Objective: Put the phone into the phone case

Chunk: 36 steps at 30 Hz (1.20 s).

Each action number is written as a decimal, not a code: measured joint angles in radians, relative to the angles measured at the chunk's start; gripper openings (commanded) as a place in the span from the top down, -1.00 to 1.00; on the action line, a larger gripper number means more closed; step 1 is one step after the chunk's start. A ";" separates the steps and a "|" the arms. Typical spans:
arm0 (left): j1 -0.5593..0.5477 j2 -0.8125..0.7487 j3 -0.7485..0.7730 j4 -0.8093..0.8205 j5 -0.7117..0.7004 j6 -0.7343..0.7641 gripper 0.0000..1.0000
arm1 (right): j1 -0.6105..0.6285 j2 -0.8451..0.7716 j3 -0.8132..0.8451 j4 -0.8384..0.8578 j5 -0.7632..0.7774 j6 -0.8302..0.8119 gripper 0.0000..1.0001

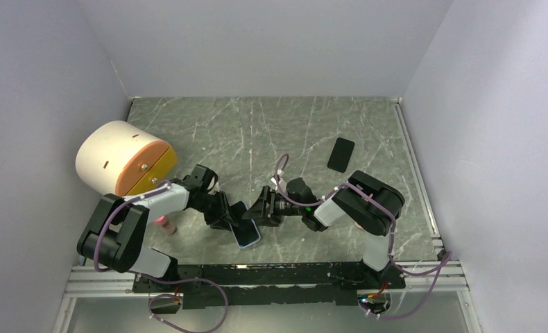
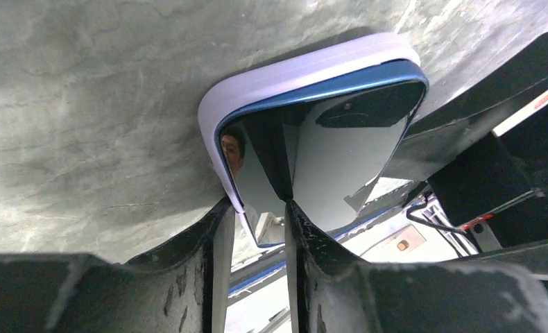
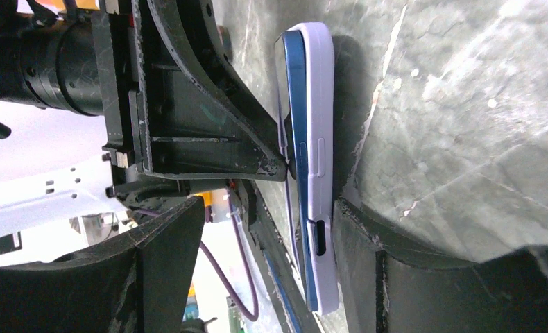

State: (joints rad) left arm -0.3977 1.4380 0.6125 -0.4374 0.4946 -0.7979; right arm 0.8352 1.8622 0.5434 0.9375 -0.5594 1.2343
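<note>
Two pincers meet over a phone (image 1: 247, 234) near the front of the marble table (image 1: 257, 132). The left pincer (image 1: 224, 216) is narrow, only a slim gap between its fingers (image 2: 212, 263), and it clamps nothing. Its tips rest on the glass at the phone's near edge. In the left wrist view (image 2: 257, 208) the mirror-like screen (image 2: 313, 152) stretches away just beyond those tips, and the lilac case (image 2: 292, 73) wraps the far corner.

The right pincer (image 1: 261, 208) faces it from the other side, spread wide and gripping nothing. In its wrist view (image 3: 268, 208) the phone's end lies between the two fingers. One finger (image 3: 396, 277) sits on the table just beside the case (image 3: 321, 104). The other (image 3: 160, 277) stands well apart above the screen. The phone's blue side (image 3: 300, 139) shows above the case rim along its length. The left pincer's tip (image 3: 275, 165) touches the glass just ahead of the right pincer.

A black slab (image 1: 340, 154) lies flat beyond the right pincer, well apart. A white and orange drum (image 1: 122, 163) sits behind the left arm, and a small pink item (image 1: 166, 223) stands beside that arm.
</note>
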 measured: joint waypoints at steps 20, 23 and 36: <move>-0.001 -0.034 -0.031 0.051 0.053 -0.013 0.36 | 0.024 -0.023 -0.016 -0.078 0.013 -0.001 1.00; -0.007 -0.034 -0.031 0.057 0.054 -0.020 0.31 | 0.031 -0.074 -0.006 -0.179 0.038 -0.037 1.00; -0.010 -0.365 0.089 -0.092 0.025 -0.063 -0.56 | 0.008 -0.393 0.059 -0.491 0.054 -0.298 1.00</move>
State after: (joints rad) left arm -0.4072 1.0733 0.7010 -0.5297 0.5198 -0.8608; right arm 0.8433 1.4693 0.6025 0.4465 -0.5053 0.9363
